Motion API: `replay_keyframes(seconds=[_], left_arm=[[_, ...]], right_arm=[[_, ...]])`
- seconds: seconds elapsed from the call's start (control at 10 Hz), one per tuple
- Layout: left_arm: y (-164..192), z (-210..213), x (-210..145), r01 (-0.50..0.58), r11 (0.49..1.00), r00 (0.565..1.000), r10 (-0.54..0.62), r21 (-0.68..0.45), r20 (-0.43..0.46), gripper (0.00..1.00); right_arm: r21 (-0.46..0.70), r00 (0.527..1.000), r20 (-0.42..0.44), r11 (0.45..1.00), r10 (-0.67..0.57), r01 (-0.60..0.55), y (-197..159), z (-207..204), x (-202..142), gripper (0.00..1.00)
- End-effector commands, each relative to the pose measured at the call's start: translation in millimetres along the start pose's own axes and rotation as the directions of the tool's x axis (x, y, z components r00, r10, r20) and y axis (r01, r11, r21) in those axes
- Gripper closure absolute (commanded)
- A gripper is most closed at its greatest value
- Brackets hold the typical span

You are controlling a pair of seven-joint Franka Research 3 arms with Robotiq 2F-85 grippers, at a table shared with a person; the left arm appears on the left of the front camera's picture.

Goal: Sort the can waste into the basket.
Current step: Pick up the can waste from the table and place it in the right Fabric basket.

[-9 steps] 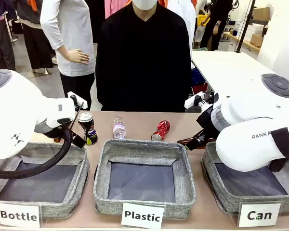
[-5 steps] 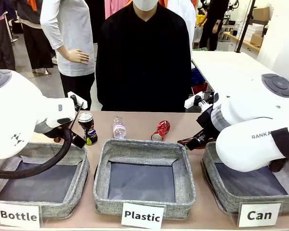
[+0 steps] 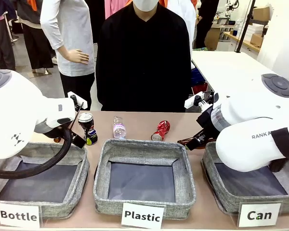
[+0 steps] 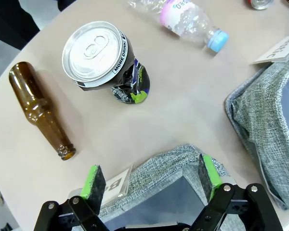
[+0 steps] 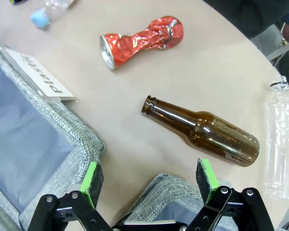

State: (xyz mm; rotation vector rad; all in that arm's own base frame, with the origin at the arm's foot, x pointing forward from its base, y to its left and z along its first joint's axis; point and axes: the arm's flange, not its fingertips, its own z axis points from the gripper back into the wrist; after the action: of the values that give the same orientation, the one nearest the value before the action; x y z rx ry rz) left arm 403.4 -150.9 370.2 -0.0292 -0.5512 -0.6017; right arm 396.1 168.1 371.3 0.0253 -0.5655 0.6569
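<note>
A dark can point(image 3: 87, 128) with a silver top point(image 4: 92, 52) stands upright at the table's far left. A crushed red can point(image 3: 161, 130) point(image 5: 140, 38) lies on its side past the middle basket. The grey basket marked "Can" point(image 3: 216, 188) sits at the front right, under my right arm. In the left wrist view my left gripper point(image 4: 151, 179) hangs open above the rim of the "Bottle" basket point(image 4: 168, 166), short of the dark can. Seen from the right wrist, my right gripper point(image 5: 149, 179) is open over a basket corner point(image 5: 159, 190), with the red can farther off.
Baskets marked "Bottle" point(image 3: 77, 185) and "Plastic" point(image 3: 183, 166) stand left and middle. Brown glass bottles point(image 4: 41, 115) point(image 5: 202, 132) lie on the table. Clear plastic bottles point(image 3: 119, 127) point(image 5: 281, 139) lie nearby. A person in black point(image 3: 144, 57) stands at the far edge.
</note>
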Motion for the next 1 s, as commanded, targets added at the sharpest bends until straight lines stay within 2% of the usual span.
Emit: replay_keyframes(seconds=[0.0, 0.8, 0.9], left_arm=[[0, 0, 0, 0.0, 1.0, 1.0, 0.0, 0.0, 0.0, 0.0], [0, 0, 0, 0.0, 1.0, 1.0, 0.0, 0.0, 0.0, 0.0], [-6, 25, 1, 0.027, 0.997, 0.999, -0.023, -0.079, 0.042, 0.0]], right_arm=[[0.0, 1.0, 0.0, 1.0, -0.001, 0.001, 0, 0, 0, 0.0], [0.0, 1.0, 0.0, 1.0, 0.0, 0.0, 0, 0, 0, 0.0], [0.056, 1.0, -0.011, 0.998, -0.02, 0.021, -2, 22, 6, 0.0]])
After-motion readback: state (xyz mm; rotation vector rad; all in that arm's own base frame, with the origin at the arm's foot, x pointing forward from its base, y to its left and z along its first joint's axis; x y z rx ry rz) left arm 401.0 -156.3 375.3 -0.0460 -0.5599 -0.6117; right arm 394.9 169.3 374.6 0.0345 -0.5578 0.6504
